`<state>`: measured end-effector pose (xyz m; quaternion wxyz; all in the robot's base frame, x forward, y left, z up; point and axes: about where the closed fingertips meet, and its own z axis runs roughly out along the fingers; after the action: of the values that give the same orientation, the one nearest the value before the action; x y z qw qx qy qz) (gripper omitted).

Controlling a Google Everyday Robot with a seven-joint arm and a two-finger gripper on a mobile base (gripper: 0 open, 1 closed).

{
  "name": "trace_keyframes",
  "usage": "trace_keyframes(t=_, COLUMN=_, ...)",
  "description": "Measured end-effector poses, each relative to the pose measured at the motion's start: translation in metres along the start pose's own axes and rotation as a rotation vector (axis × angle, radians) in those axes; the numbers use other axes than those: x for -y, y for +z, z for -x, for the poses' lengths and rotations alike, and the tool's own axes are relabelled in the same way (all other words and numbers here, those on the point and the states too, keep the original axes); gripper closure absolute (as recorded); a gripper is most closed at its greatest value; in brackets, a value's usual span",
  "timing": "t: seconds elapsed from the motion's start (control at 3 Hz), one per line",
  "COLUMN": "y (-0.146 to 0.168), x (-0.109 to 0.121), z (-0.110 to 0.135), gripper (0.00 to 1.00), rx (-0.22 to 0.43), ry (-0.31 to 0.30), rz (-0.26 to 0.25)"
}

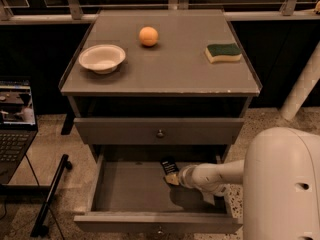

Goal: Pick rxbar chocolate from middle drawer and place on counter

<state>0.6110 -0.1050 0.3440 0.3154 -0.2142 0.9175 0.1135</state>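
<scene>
The rxbar chocolate [169,164], a small black bar, is inside the open middle drawer [127,190], near its back and right of centre. My gripper [172,178] reaches into the drawer from the right on a white arm. Its tip sits directly in front of the bar and touches or nearly touches its lower end. Whether it has hold of the bar does not show. The grey counter [175,69] is above, with the closed drawer front [160,131] between it and the open drawer.
On the counter stand a white bowl [102,58] at left, an orange ball [148,36] at the back and a green-and-yellow sponge [223,52] at right. A laptop [15,129] is on a black stand [50,194] at left. My white body [285,184] fills the lower right.
</scene>
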Motion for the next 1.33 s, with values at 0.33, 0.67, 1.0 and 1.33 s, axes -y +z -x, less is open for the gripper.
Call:
trace_keyframes(t=0.33, y=0.0, x=0.0, z=0.0, gripper=0.87, rx=0.0, ry=0.0, rz=0.0)
trace_keyframes(t=0.67, y=-0.004, x=0.0, z=0.003, gripper=1.0, rx=0.0, ry=0.0, rz=0.0)
trace_keyframes(t=1.0, y=-0.018, x=-0.012, z=0.011, gripper=1.0, rx=-0.006, ry=-0.02, rz=0.057)
trace_keyframes(t=1.33, y=-0.019, x=-0.013, z=0.011, gripper=1.0, rx=-0.006, ry=-0.02, rz=0.057)
